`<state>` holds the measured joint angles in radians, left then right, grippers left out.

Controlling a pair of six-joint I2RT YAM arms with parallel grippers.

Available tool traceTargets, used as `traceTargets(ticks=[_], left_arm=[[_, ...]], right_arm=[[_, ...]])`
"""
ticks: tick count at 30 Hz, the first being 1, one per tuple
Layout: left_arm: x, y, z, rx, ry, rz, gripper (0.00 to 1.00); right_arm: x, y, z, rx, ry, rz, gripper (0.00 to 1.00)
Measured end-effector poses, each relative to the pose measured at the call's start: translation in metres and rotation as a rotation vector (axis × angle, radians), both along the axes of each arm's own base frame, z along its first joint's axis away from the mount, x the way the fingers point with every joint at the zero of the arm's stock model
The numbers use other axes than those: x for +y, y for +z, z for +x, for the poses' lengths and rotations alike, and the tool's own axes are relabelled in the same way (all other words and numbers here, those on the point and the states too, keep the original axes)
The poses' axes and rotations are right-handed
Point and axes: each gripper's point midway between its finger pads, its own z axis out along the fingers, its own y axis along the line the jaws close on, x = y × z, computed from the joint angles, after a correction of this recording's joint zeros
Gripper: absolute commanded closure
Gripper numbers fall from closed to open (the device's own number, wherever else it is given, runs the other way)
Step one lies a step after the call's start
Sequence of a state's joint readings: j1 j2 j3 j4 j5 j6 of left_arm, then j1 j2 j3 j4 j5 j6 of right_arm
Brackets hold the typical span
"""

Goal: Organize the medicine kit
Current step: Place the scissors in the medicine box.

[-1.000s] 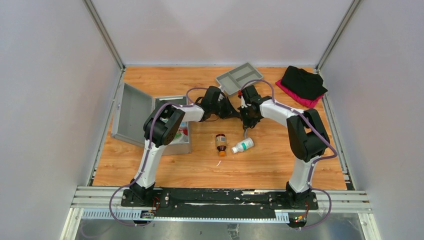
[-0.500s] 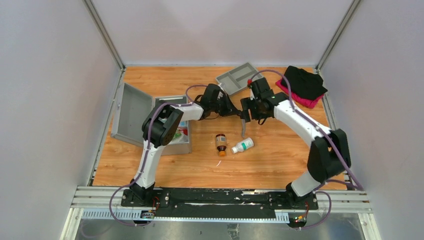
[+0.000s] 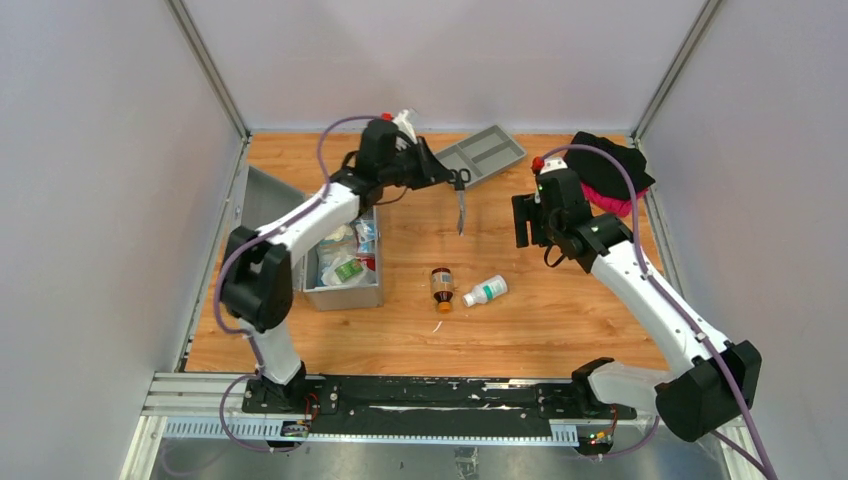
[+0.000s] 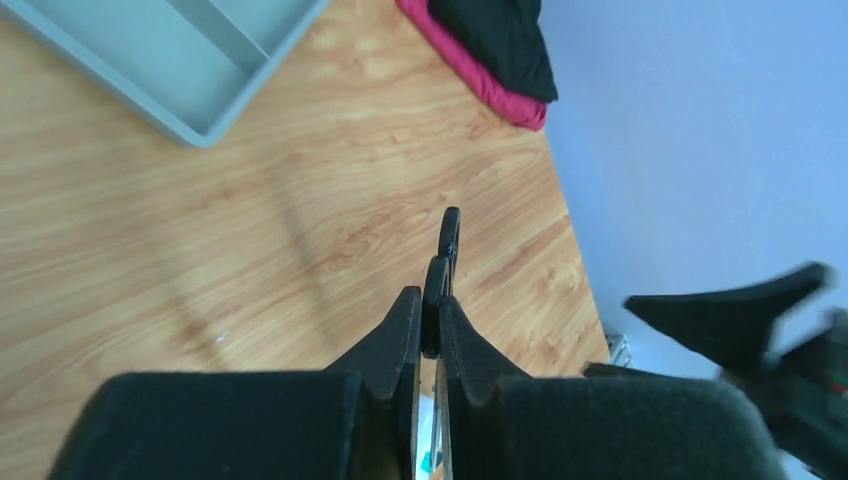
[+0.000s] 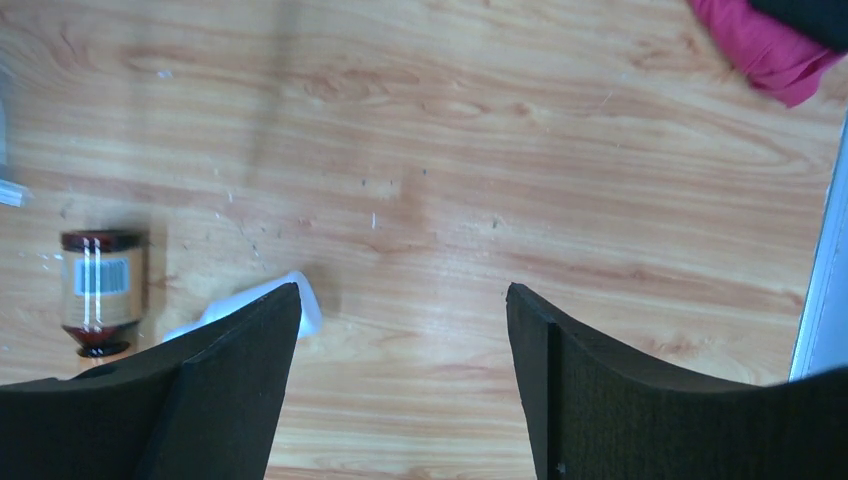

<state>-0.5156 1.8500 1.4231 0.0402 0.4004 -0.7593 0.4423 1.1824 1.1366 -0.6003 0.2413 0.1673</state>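
Lying nearest on the wooden table [image 3: 540, 320], a brown bottle [image 5: 100, 290] shows a barcode label, its wording unreadable, beside a white bottle [image 3: 485, 291]. The open medicine kit [image 3: 345, 297] sits left of them. The right gripper [image 5: 400, 300] is spread, empty. Farther back, the left gripper [image 4: 425, 300] pinches black-handled scissors [image 4: 449, 235].

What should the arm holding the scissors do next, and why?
Probably the left gripper should carry the scissors left toward the open metal case and lower them in. It is shut on their handle, blades hanging above the table, while the right gripper stands open and apart, holding nothing.
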Motion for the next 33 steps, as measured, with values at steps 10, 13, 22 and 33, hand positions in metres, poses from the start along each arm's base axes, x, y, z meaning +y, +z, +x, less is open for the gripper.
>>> traceTargets(ticks=[10,13,22,33], left_arm=[[0.159,0.088,-0.056,-0.155,0.206,0.135,1.0],[0.2,0.083,-0.079,-0.157,0.269,0.223,1.0],[0.252,-0.017,-0.101,0.027,0.35,0.36,1.0],[0.245,-0.082,-0.067,0.148,0.328,0.296,0.86]], right_arm=[[-0.001,-0.027,-0.022,0.05,0.025,0.027,0.23],[0.006,-0.03,-0.025,0.055,0.051,0.059,0.27],[0.028,-0.036,-0.032,0.105,0.134,0.14,0.33],[0.038,-0.028,-0.046,0.093,0.195,0.214,0.31]])
